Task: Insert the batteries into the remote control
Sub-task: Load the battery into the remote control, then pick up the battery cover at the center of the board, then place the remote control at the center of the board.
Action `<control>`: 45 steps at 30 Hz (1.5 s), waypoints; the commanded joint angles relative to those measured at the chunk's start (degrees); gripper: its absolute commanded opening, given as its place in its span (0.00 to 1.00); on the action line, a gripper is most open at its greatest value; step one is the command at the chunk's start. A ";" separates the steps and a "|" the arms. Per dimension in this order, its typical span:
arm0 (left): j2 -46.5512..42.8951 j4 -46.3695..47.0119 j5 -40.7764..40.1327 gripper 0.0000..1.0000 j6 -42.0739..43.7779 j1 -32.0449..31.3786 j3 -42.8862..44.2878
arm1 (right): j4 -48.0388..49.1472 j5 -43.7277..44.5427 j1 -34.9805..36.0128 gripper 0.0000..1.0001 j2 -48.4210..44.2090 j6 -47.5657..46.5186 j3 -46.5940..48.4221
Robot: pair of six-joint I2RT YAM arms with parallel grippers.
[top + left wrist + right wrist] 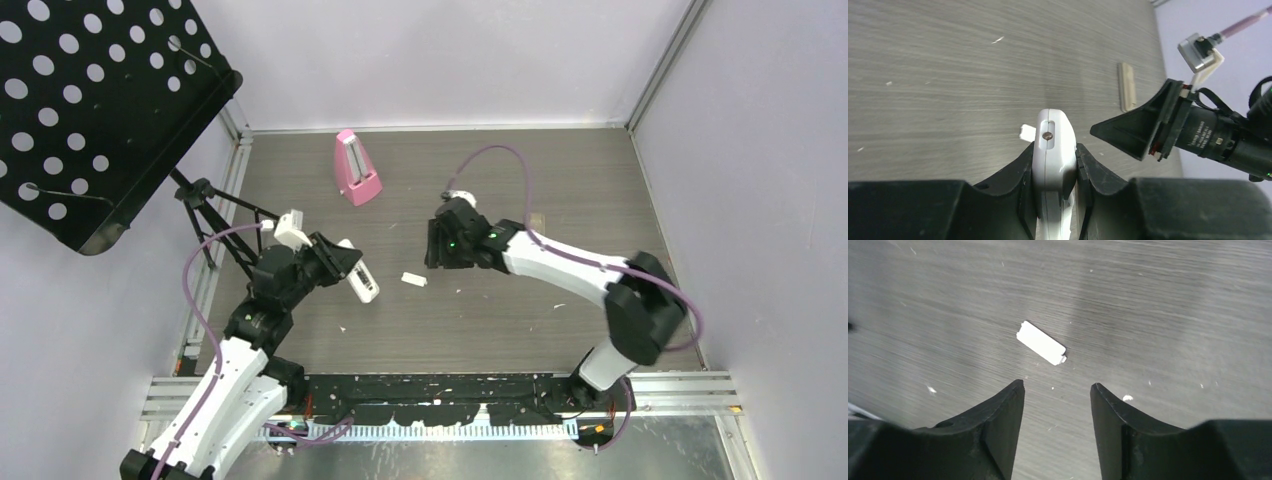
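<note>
Left jaws clenched on the white remote (1050,150), squeezing its two long sides. Its front end sticks out past them, above the counter (600,190). Right jaws spread apart with nothing between them, hanging over a small white cover (1042,343). That cover lies flat on the counter, near the remote's tip. Pink metronome (355,168) stands upright toward the back wall, well apart from both arms.

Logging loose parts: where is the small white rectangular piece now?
Top view: the white piece lies flat mid-table, between the remote in the left gripper and the right gripper.
</note>
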 commanded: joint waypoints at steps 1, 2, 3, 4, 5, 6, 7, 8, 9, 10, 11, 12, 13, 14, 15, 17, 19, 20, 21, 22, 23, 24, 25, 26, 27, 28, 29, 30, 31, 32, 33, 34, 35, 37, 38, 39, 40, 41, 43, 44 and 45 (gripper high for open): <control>-3.13 -7.57 -7.38 0.00 1.80 0.26 -0.56 | -0.59 -7.72 2.40 0.59 9.49 -17.47 7.55; -3.24 -8.07 -7.35 0.00 1.75 0.26 -0.52 | -2.05 -8.14 3.39 0.61 12.06 -20.47 9.26; -3.25 -8.52 -7.22 0.00 1.71 0.26 -0.40 | -4.14 -6.78 4.23 0.62 14.54 -23.00 11.48; -3.18 -8.79 -6.99 0.00 1.58 0.26 -0.38 | -6.46 -4.51 5.04 0.62 17.15 -24.64 13.68; -3.04 -8.98 -6.75 0.00 1.47 0.26 -0.28 | -8.55 -1.93 5.64 0.62 19.34 -25.11 15.65; -2.93 -9.09 -6.50 0.00 1.30 0.26 -0.29 | -9.92 0.00 5.94 0.61 21.27 -24.86 17.20; -2.85 -9.10 -6.18 0.00 1.25 0.26 -0.27 | -10.82 0.96 6.05 0.59 22.53 -24.50 18.20; -2.69 -8.99 -6.05 0.00 1.19 0.26 -0.39 | -11.13 1.76 6.10 0.56 23.38 -24.07 18.60; -2.63 -9.09 -6.03 0.00 1.13 0.26 -0.39 | -11.06 2.05 6.16 0.54 23.76 -23.69 18.66; -2.55 -9.02 -5.95 0.00 1.09 0.26 -0.44 | -11.01 2.05 6.24 0.53 23.94 -23.29 18.52; -2.56 -8.95 -5.86 0.00 1.05 0.26 -0.50 | -11.15 1.87 6.25 0.52 24.06 -23.17 18.36; -2.52 -8.87 -5.78 0.00 1.01 0.26 -0.56 | -11.14 1.60 6.26 0.50 24.09 -23.20 18.08; -2.43 -8.73 -5.76 0.00 0.92 0.26 -0.65 | -11.10 1.41 6.26 0.49 24.16 -23.24 17.81; -2.40 -8.53 -5.68 0.00 0.85 0.26 -0.75 | -11.10 1.67 6.26 0.48 24.30 -23.20 17.60; -2.29 -8.31 -5.61 0.00 0.78 0.26 -0.78 | -11.03 2.13 6.26 0.48 24.42 -23.04 17.41; -2.02 -7.94 -5.31 0.00 0.74 0.26 -0.78 | -10.58 3.19 6.26 0.46 24.74 -22.39 17.00; -1.75 -7.78 -5.02 0.00 0.65 0.26 -0.78 | -9.05 3.98 6.26 0.44 24.75 -20.87 16.23; -1.79 -7.76 -4.98 0.00 0.61 0.26 -0.78 | -8.04 3.96 6.26 0.44 24.59 -20.08 15.78; -1.82 -7.79 -4.93 0.00 0.57 0.26 -0.84 | -7.02 3.90 6.26 0.44 24.40 -19.03 15.40; -1.93 -7.79 -4.89 0.00 0.56 0.26 -0.79 | -6.16 3.94 6.21 0.44 24.25 -17.90 15.01; -2.03 -7.83 -4.88 0.00 0.56 0.26 -0.78 | -5.44 4.38 6.25 0.45 24.12 -16.85 14.84; -2.20 -7.90 -4.88 0.00 0.56 0.26 -0.85 | -4.96 4.99 6.25 0.45 24.14 -15.75 14.66; -2.24 -7.91 -4.88 0.00 0.56 0.26 -0.87 | -4.56 5.35 6.26 0.45 24.29 -14.76 14.67; -2.37 -7.96 -4.78 0.00 0.50 0.26 -0.95 | -4.46 5.94 6.22 0.44 24.50 -13.85 14.82; -2.38 -7.96 -4.79 0.00 0.48 0.26 -0.96 | -4.46 6.60 6.25 0.41 24.78 -12.98 14.92; -2.31 -7.94 -4.66 0.00 0.47 0.26 -0.96 | -4.45 7.19 6.23 0.38 25.03 -12.03 14.97; -2.24 -7.96 -4.56 0.00 0.47 0.26 -0.96 | -4.61 7.60 6.25 0.36 25.18 -11.17 14.86; -2.21 -7.89 -4.38 0.00 0.40 0.26 -1.02 | -4.90 8.01 6.26 0.33 25.35 -10.13 14.89; -2.14 -7.79 -4.17 0.00 0.39 0.26 -1.01 | -5.15 8.28 6.18 0.31 25.41 -9.40 14.84; -2.08 -7.60 -3.89 0.00 0.29 0.26 -1.09 | -5.52 8.32 6.22 0.29 25.51 -8.81 14.85; -1.95 -7.26 -3.65 0.00 0.23 0.26 -1.20 | -6.07 8.34 6.17 0.27 25.62 -8.17 14.83; -1.84 -6.98 -3.39 0.00 0.09 0.26 -1.34 | -6.47 8.37 6.17 0.25 25.71 -7.60 14.85; -1.62 -6.53 -2.99 0.00 -0.02 0.26 -1.44 | -6.90 8.06 6.17 0.23 25.76 -7.33 14.85; -1.27 -5.70 -2.22 0.00 -0.34 0.26 -1.72 | -7.74 7.98 6.10 0.21 25.93 -6.38 14.76; -1.08 -5.37 -1.96 0.00 -0.32 0.26 -1.82 | -7.92 7.95 6.08 0.19 26.02 -6.06 14.60; -0.89 -5.16 -1.75 0.00 -0.32 0.26 -1.84 | -7.97 7.95 6.01 0.19 26.08 -5.75 14.42; -0.79 -5.03 -1.64 0.00 -0.38 0.26 -1.91 | -8.05 7.73 5.85 0.18 26.23 -5.34 14.27; -0.68 -4.87 -1.52 0.00 -0.33 0.26 -1.92 | -8.17 7.48 5.63 0.17 26.39 -4.87 14.27; -0.40 -4.38 -0.90 0.00 -0.36 0.26 -1.99 | -8.69 7.16 5.26 0.13 26.72 -4.26 14.26; -0.37 -3.86 -0.45 0.00 -0.32 0.26 -2.05 | -8.84 7.10 5.10 0.11 26.74 -3.85 14.27; -0.20 -3.35 -0.02 0.00 -0.36 0.26 -2.16 | -9.01 7.10 4.99 0.09 26.58 -3.49 14.14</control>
